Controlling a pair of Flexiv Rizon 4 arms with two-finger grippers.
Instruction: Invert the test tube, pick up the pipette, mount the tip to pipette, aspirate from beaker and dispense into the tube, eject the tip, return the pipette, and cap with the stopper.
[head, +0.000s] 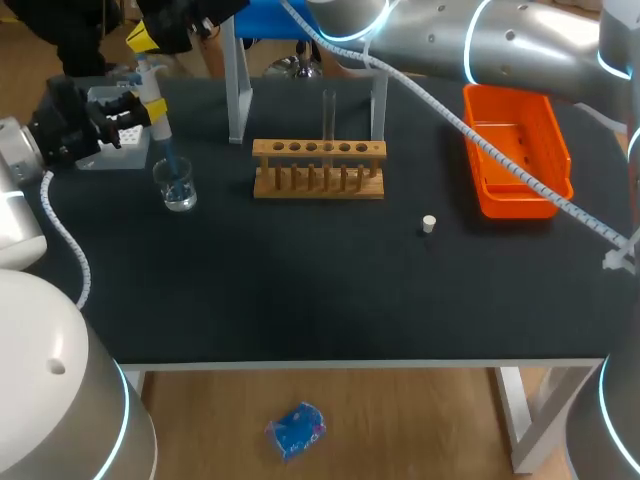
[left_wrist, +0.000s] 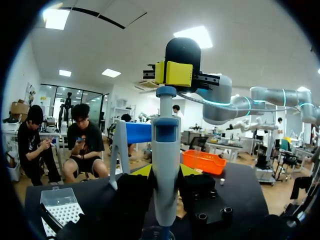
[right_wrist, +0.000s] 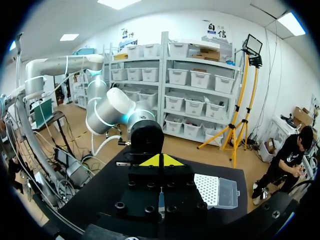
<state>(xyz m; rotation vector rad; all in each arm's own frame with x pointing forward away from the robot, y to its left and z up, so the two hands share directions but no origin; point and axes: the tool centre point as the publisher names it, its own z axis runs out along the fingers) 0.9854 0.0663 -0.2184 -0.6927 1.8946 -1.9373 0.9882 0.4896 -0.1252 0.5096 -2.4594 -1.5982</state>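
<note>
The left pincer (head: 150, 108) is pinching the pipette (head: 160, 128) around its body and holds it upright near the tabletop's (head: 300, 290) far left corner. The pipette's slim tip reaches down into the glass beaker (head: 176, 186), which stands near the left edge. From the left wrist you can see the pale blue-grey barrel (left_wrist: 165, 165) gripped between the dark fingers, with the beaker's rim (left_wrist: 157, 233) just under it.

The right arm reaches across the far edge, and its pincer (head: 145, 38) hangs directly over the pipette. Its yellow tips are pressed together (left_wrist: 173, 73) and sit right at the plunger knob, though I cannot tell whether they actually touch it.

The tip box (head: 118, 140) lies just beside the left pincer, at the far left corner. The wooden rack (head: 318, 170) stands mid-tabletop toward the far edge, with the test tube (head: 328, 115) upright in one of its holes. The small white stopper (head: 428, 223) lies alone, right of the middle. The orange tray (head: 515, 195) rests near the far right corner.
</note>
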